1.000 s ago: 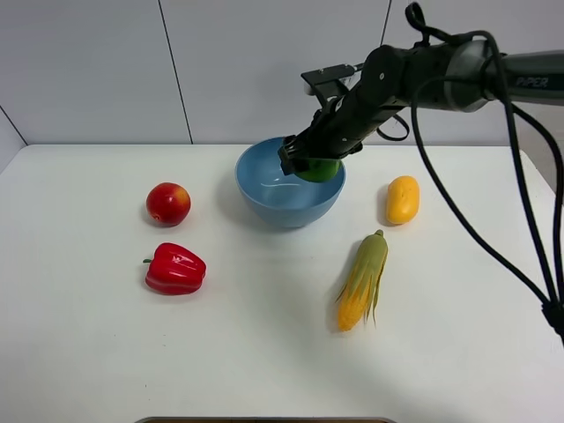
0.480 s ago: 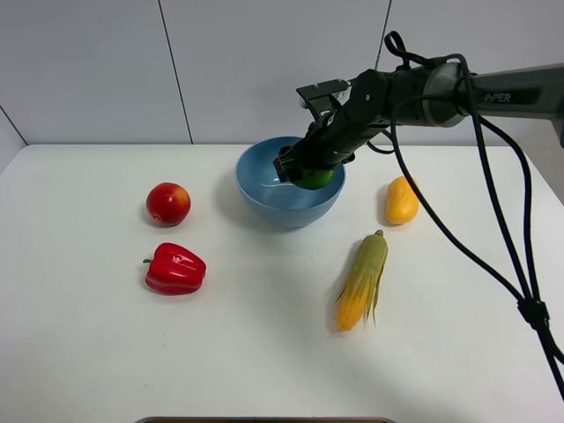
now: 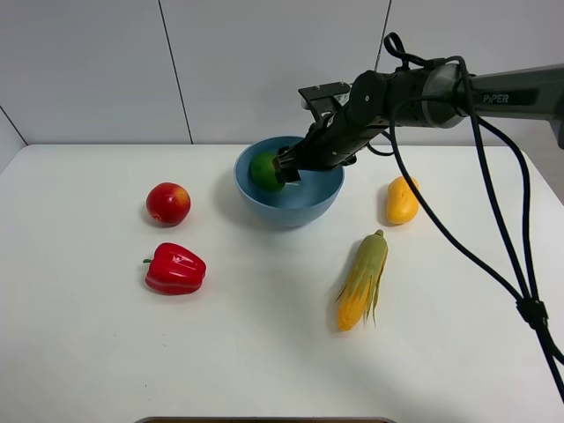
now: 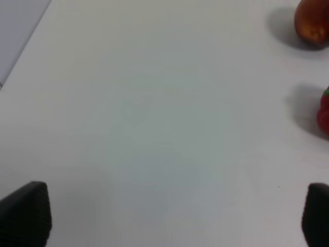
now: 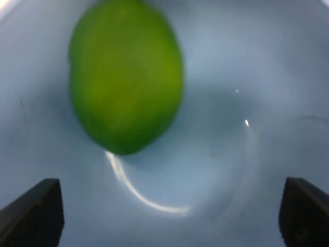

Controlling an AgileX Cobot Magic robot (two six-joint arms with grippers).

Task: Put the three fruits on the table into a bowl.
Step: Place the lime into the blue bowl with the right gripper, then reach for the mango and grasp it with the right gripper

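The shiny green lime with a pointed tip (image 3: 264, 170) (image 5: 126, 77) lay inside the round, deep, light-blue plastic bowl (image 3: 291, 211) (image 5: 247, 67). It leaned on the inside wall on the side nearest the surface's left edge. The bowl stood near the far edge of the plain white surface (image 3: 264, 352), about halfway along it.

The right jaws hung inside the bowl and were wide apart, holding nothing. In the right wrist view the lime sat just past the two dark tips, more toward one of them, and touched neither.

I think this fruit was done and two were left. To do this step well, the right jaws should go straight up and out without bumping the rim or rolling the lime.

The oval yellow-orange mango (image 3: 402, 199) lay beside the bowl toward the right edge. The round red apple (image 3: 167, 203) (image 4: 312, 20) lay toward the left edge. The left jaws were also wide apart and empty, over bare surface, well apart from the apple.
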